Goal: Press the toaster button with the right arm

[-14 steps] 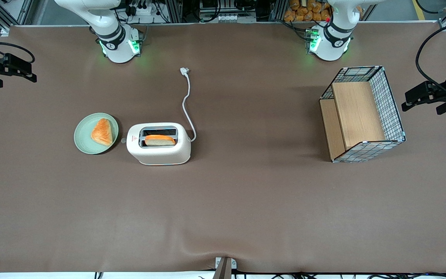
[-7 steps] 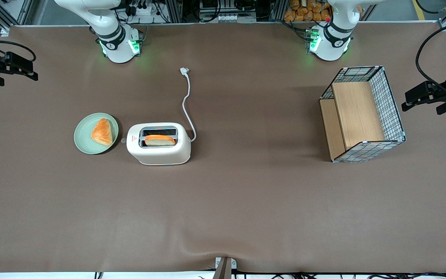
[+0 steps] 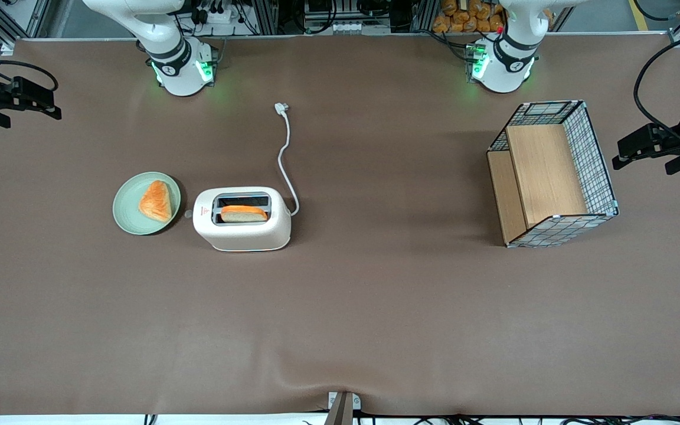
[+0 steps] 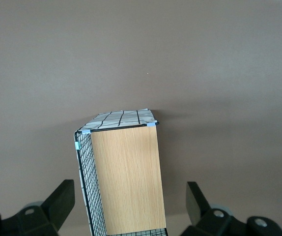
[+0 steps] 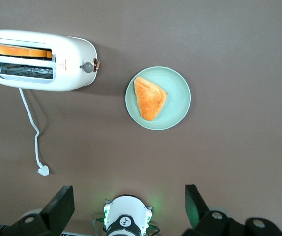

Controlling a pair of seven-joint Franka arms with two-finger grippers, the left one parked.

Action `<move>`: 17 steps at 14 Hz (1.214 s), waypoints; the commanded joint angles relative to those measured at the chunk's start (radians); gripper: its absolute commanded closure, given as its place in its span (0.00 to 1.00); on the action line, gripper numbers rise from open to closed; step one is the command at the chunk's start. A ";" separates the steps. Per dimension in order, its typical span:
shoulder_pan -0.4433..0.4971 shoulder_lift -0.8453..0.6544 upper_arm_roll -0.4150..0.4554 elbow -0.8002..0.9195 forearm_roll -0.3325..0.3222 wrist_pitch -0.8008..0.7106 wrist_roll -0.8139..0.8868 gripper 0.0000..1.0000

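Toaster (image 3: 242,219): upright on the brown worktop (image 3: 375,307), slots facing up, toward the working arm's end of it. Long axis set sideways along the worktop, roughly parallel to the edge nearest the front camera. Narrow end with the toaster button (image 3: 188,215) turned toward the working arm's end, facing a pale green plate (image 3: 127,221) just beside it and not touching. Button seen as a small grey nub (image 5: 87,67) sticking out of that end face, next to a small red mark on the top. One bread slice (image 3: 244,213) standing in the slot nearer the front camera; other slot empty. White cord (image 3: 284,159) leaving the end away from the button and curving away from the front camera to a plug (image 3: 281,107) lying flat on the worktop. On the plate, a triangular orange-brown pastry (image 3: 156,200).

Gripper (image 3: 33,106) of the right arm (image 3: 177,65) held high at the working arm's end of the worktop, well apart from toaster and button, touching nothing; from the wrist, fingers (image 5: 62,201) spread wide with nothing between them.

Toward the parked arm's end, a wire basket (image 3: 600,171) with wooden panels, tipped on its side. Worktop covered in smooth matte brown sheet with a slight ripple at the near edge. Past the arm bases, metal framing, cables and equipment.
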 commanded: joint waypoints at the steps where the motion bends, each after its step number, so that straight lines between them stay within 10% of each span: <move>1: 0.006 -0.023 -0.003 -0.032 0.006 0.000 0.004 0.00; 5: 0.029 -0.012 -0.001 -0.041 0.012 0.023 0.005 0.32; 11: 0.078 -0.009 0.000 -0.042 0.012 0.035 0.103 0.39; 17: 0.072 -0.009 -0.001 -0.117 0.078 0.118 0.103 1.00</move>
